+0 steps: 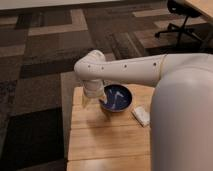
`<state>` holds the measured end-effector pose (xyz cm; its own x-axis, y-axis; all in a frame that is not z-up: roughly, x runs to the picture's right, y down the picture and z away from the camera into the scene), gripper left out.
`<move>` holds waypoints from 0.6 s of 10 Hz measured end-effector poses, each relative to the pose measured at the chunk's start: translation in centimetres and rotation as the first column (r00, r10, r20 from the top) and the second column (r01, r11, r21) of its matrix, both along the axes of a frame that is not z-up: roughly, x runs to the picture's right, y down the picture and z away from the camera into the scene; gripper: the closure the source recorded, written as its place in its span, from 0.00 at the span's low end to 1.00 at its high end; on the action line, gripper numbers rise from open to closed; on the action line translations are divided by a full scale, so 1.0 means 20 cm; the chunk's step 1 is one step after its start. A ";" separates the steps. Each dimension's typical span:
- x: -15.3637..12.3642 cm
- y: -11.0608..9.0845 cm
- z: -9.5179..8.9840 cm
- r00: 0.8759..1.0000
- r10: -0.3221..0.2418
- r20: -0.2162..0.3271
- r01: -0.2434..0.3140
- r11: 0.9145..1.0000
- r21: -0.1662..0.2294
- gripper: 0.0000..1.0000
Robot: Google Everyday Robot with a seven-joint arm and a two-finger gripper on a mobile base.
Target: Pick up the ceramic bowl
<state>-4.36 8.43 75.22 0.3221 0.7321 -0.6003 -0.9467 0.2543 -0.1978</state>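
The ceramic bowl [117, 98] is round, glossy dark blue with pale streaks inside. It sits on the far part of a light wooden table [105, 135]. My white arm reaches in from the right and bends down at an elbow [90, 65] above the table's far left corner. The gripper [96, 99] hangs below that bend, right at the bowl's left rim. The wrist covers part of the rim there.
A small white rectangular block [141, 116] lies on the table just right of the bowl. My large white arm body [182, 115] fills the right side. Patterned dark carpet surrounds the table. An office chair [182, 20] stands at the far right.
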 end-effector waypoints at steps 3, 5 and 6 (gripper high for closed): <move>0.19 0.00 0.06 0.994 -0.103 0.045 0.103 0.995 0.006 0.35; 0.21 0.00 0.06 0.992 -0.120 0.050 0.119 0.993 0.006 0.35; 0.21 0.00 0.06 0.992 -0.119 0.049 0.119 0.993 0.006 0.35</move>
<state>-0.08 8.34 76.50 0.4361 0.6885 -0.5795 -0.8988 0.3648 -0.2429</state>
